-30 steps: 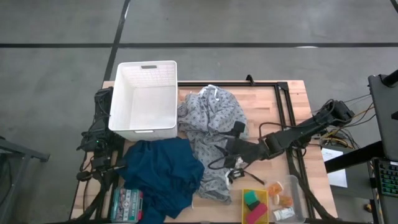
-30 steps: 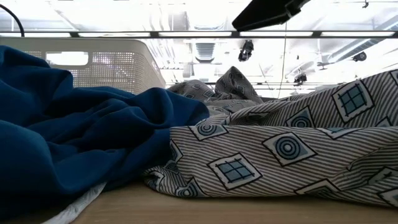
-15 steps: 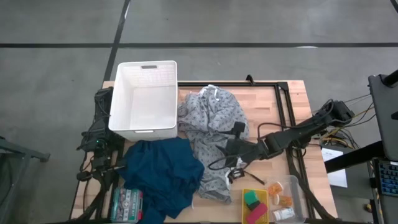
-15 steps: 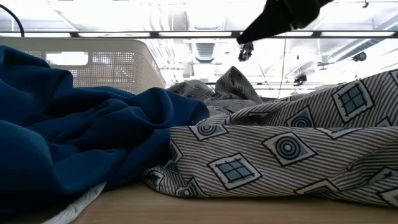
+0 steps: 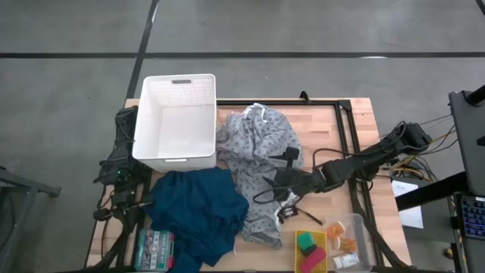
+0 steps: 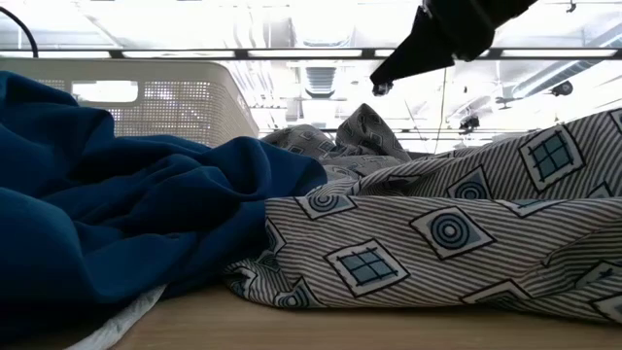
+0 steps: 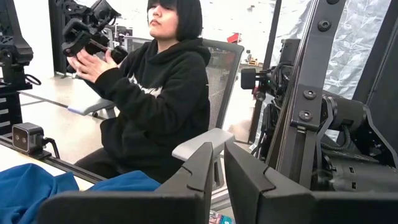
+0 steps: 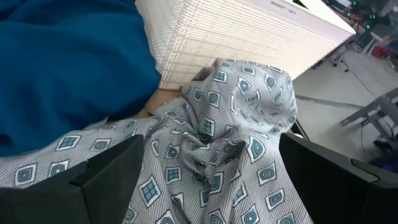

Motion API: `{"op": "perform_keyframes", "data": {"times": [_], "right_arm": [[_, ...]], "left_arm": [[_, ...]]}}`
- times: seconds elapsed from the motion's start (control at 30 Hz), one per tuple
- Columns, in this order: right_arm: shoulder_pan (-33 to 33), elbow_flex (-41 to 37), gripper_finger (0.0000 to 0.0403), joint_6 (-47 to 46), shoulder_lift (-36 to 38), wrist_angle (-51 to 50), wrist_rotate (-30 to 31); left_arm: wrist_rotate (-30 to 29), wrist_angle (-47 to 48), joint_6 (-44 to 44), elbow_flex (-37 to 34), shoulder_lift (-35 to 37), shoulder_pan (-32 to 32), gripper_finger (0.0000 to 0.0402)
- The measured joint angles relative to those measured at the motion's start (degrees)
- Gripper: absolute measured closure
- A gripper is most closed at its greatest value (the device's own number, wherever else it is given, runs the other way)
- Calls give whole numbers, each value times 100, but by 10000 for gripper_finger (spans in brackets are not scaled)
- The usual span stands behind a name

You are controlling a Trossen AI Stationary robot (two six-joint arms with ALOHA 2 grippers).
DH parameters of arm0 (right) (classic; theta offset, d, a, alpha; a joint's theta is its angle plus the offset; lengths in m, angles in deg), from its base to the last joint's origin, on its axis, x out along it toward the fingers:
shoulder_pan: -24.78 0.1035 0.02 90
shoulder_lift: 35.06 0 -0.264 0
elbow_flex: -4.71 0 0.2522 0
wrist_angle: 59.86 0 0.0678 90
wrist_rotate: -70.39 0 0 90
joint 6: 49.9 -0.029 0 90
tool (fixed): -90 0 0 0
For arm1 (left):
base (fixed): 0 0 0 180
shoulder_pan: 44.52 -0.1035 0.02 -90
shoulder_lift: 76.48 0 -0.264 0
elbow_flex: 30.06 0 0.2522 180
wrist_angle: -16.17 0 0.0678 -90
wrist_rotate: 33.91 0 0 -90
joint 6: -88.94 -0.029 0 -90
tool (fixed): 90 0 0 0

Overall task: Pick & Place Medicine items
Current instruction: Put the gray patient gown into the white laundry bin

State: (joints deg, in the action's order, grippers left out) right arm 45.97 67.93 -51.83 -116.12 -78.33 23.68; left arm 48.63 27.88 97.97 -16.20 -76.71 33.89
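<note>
**Right arm over the patterned cloth, jaws spread wide**

The right gripper (image 5: 282,182) hangs above the grey patterned cloth (image 5: 258,163) near the middle of the wooden desk (image 5: 333,140), its arm reaching in from the right edge. In the right wrist view the two dark fingers (image 8: 112,171) stand far apart, with the cloth's folds showing between them and nothing held. From desk height the same arm shows only as a dark shape at the top of the picture, clear of the cloth.

The left gripper (image 7: 214,180) waits at the left edge of the desk, beside the blue cloth. Its jaws are drawn almost together, a narrow slit between them, with nothing in them. Beyond them a person in a dark hooded top (image 7: 155,93) sits in a chair in the room.

A blue cloth (image 5: 197,216) lies crumpled in front of the basket, touching the patterned cloth along one side. The medicine items are at the desk's front right corner in a clear tray (image 5: 362,227): the small white carton (image 5: 345,261) at its front end and the tiny orange pieces (image 5: 346,244) just behind it. Beside the tray sits a yellow tray (image 5: 322,236) with a green block (image 5: 305,242) and a pink block (image 5: 311,263). A flat green-and-white box (image 5: 155,249) lies at the front left, right beside the blue cloth.
</note>
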Motion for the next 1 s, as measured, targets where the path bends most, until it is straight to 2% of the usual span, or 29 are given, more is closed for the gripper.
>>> {"op": "perform_keyframes", "data": {"times": [0.43,0.73,0.83,1.0], "right_arm": [[-265,-440,32,-986,-77,-74,-509],[-459,-775,32,-969,-663,-54,-541],[-663,-783,32,-960,-934,160,-536],[-994,-751,32,-557,-1454,1288,-535]], "left_arm": [[0,-1,0,1,-2,-2,354],[0,0,0,0,-2,-2,355],[2,0,0,0,-2,-2,355],[0,0,0,2,-2,0,355]]}}
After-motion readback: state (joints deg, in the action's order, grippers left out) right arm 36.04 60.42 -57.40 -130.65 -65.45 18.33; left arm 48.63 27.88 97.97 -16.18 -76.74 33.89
